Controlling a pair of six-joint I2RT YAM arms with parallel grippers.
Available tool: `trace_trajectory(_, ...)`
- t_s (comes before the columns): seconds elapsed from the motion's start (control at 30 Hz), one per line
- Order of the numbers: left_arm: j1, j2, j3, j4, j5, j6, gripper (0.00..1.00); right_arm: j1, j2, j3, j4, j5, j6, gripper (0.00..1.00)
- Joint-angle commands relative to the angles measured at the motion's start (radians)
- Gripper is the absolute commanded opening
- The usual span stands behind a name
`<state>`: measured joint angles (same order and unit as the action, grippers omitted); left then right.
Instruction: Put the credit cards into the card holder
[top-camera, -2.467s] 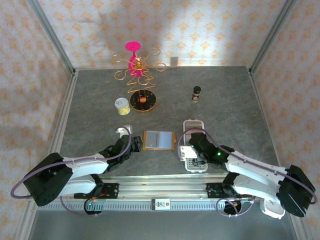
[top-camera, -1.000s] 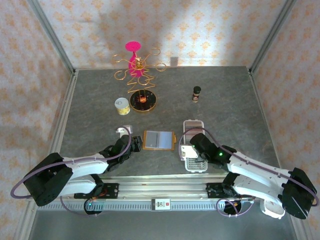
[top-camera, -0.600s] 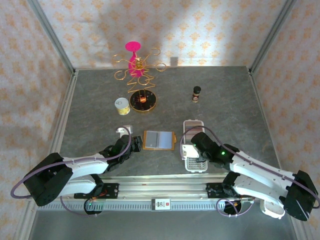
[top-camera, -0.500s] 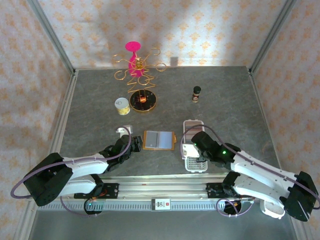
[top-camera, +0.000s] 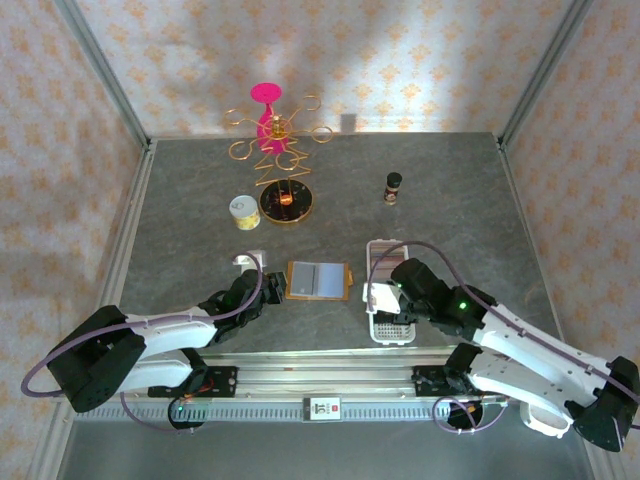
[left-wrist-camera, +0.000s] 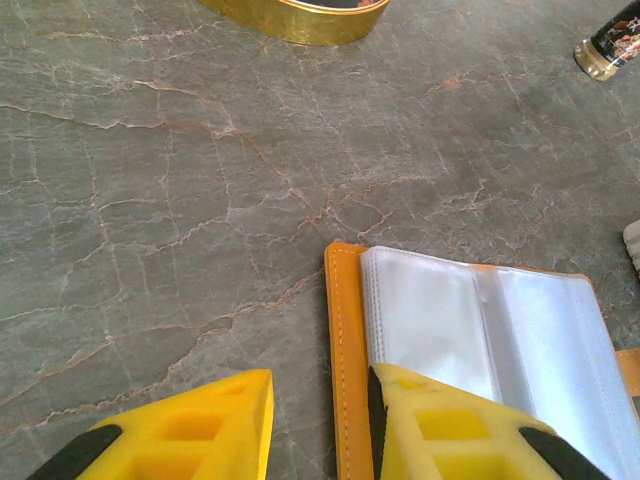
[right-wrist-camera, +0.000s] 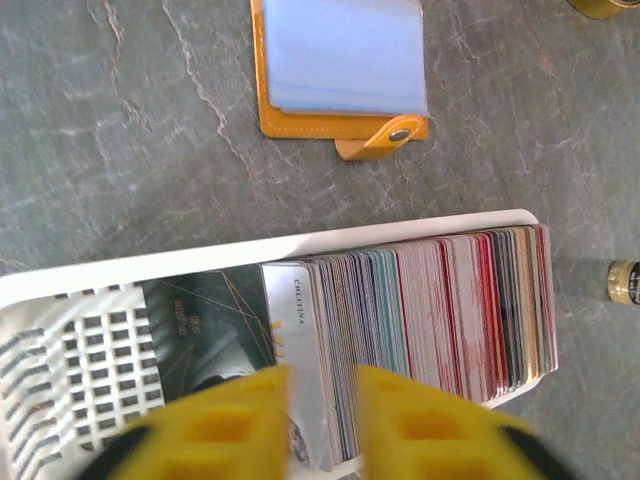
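Marbled table (top-camera: 450, 180): left pincer (left-wrist-camera: 320, 388) spread astride card holder (left-wrist-camera: 470, 330) edge, right pincer (right-wrist-camera: 322, 388) spread over credit cards (right-wrist-camera: 440, 300) in tray (right-wrist-camera: 200, 258).

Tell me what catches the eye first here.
A pink-and-gold wire stand rises at the back of the table. Near the front an orange wallet lies open, and right of it the right hand hovers over a white tray packed with cards.

The left arm (top-camera: 170, 330) lies low and reaches forward to the middle. The left gripper (left-wrist-camera: 318, 400) points ahead, with its yellow fingers (left-wrist-camera: 200, 430) a little apart. The right arm (top-camera: 520, 340) bends inward. The right gripper (right-wrist-camera: 322, 400) points down, with its fingers (right-wrist-camera: 410, 420) also slightly apart.
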<state>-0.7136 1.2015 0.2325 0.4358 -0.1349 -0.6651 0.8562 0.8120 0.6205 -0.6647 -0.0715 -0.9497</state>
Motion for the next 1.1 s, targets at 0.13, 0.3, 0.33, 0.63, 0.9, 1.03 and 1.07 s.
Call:
trace_trajectory(0.13,0.002,0.017,0.005,0.027,0.011,-0.005,0.32,-0.003,0.063,-0.045,0.059,0.104,-0.037,1.00)
trace_trajectory(0.3,0.003,0.018,0.005,0.025,0.013,-0.002,0.32,-0.005,0.112,-0.089,0.159,0.134,-0.086,1.00)
trace_trajectory(0.33,0.003,0.016,0.006,0.025,0.013,-0.002,0.32,-0.005,0.126,-0.097,0.177,0.144,-0.095,1.00)
trace_trajectory(0.63,0.002,0.006,0.004,0.018,0.017,-0.002,0.32,-0.020,0.251,-0.093,0.228,0.154,-0.118,1.00)
trace_trajectory(0.9,0.002,-0.010,0.001,0.012,0.011,-0.001,0.32,-0.025,0.293,-0.087,0.235,0.161,-0.132,0.98)
trace_trajectory(1.03,0.002,-0.013,-0.001,0.012,0.008,-0.001,0.32,-0.029,0.303,-0.087,0.253,0.195,-0.140,0.90)
trace_trajectory(1.07,0.003,-0.013,-0.001,0.012,0.009,-0.001,0.32,-0.029,0.302,-0.084,0.254,0.201,-0.143,0.88)
